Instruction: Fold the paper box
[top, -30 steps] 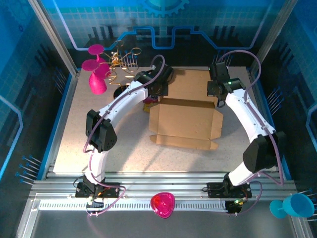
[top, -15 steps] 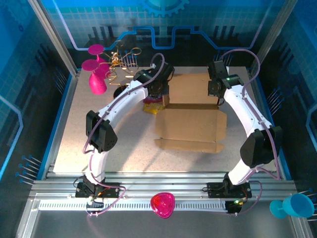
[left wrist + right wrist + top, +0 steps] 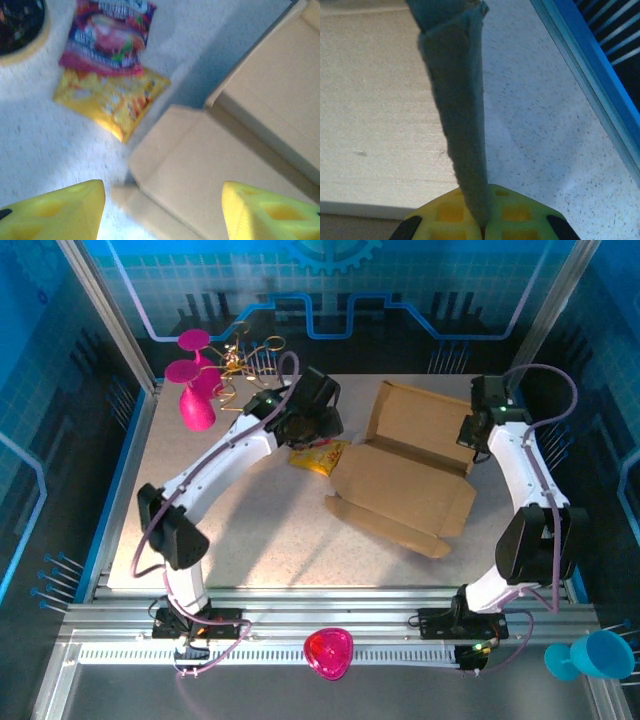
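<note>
Pinch by outstretched right tool (image 3: 480, 220) grips paper box (image 3: 405, 480) wall; left tool (image 3: 162, 210) hovers spread, downward.

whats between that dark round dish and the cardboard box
A red packet and a yellow packet touching it lie between the dish and the box. This shows in the left wrist view.

Paper box (image 3: 405, 485) — matt brown cardboard; snack packets (image 3: 112, 95) — glossy plastic; table (image 3: 250, 530) speckled, matt.
</note>
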Tool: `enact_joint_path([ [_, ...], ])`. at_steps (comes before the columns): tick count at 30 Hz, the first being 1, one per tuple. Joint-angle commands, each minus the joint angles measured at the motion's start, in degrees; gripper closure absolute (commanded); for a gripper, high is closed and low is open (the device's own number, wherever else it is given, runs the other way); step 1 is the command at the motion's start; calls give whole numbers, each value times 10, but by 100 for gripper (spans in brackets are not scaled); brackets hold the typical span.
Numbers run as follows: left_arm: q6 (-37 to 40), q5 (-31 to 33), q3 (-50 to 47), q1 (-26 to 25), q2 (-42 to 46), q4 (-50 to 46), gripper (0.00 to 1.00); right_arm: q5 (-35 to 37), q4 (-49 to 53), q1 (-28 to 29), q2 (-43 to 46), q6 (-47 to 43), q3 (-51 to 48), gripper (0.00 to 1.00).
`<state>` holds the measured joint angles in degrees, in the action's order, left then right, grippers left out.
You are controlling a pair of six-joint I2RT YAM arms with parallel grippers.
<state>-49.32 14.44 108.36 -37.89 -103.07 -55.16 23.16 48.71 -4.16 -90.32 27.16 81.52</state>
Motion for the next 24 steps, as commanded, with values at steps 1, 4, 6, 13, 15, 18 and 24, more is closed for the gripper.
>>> enact_joint_path([
  [1, -134, -58, -84, -27, 38, 31, 35, -53, 20, -45, -3, 59, -18, 100],
  [4, -205, -96, -163, -55, 65, 80, 32, -94, 18, -86, -23, 87, -41, 100],
  [6, -262, -131, -231, -67, 76, 133, 28, -123, 18, -108, -41, 104, -50, 100],
  [13, -345, -172, -421, -84, 69, 412, 23, -179, 37, -131, -117, 113, -40, 100],
  [15, -327, -166, -428, -86, 57, 450, 22, -184, 37, -131, -127, 113, -42, 100],
  [18, -312, -181, -447, -87, 28, 527, 22, -189, 37, -130, -138, 113, -44, 100],
  [24, -321, -194, -458, -94, -2, 517, 22, -197, 32, -136, -156, 116, -53, 100],
])
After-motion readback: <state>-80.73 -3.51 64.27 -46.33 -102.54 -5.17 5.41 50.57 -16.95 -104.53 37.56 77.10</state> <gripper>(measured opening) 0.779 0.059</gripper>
